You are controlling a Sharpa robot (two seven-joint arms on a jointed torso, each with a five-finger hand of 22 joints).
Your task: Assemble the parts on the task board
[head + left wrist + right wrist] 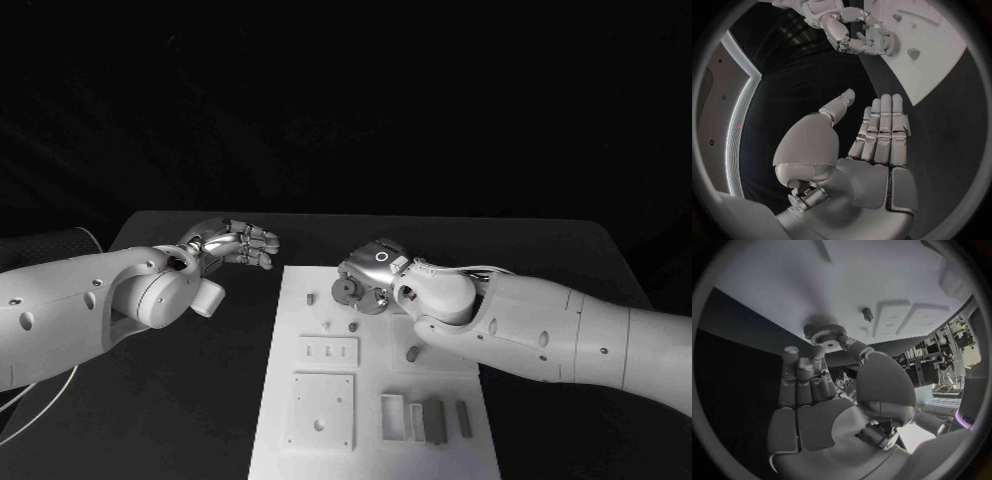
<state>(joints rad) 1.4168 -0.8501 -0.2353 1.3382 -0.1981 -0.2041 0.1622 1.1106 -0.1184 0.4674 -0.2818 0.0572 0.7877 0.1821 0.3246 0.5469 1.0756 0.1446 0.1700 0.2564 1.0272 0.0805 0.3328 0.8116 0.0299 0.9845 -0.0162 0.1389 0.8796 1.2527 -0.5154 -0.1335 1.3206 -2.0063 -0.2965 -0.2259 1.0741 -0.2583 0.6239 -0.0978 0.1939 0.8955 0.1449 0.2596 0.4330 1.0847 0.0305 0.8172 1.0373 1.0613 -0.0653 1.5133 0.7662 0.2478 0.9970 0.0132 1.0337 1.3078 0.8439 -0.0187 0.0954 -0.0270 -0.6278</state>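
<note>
My right hand point(826, 405) fills the wrist view, pinching a small gear point(825, 333) between thumb and fingertips just over the task board point(447, 445), near its far end. My left hand point(861, 160) hangs released, fingers straight, over the desk point(216, 380) beside the board. The pinch looks shallow, so I judge the gear could tilt or slip as I lower it, missing its peg or knocking the small stud point(868, 314) nearby.

Head camera looks down from above, set back; both wrist cameras sit close behind their palms. All share the task board point(372, 400).
</note>
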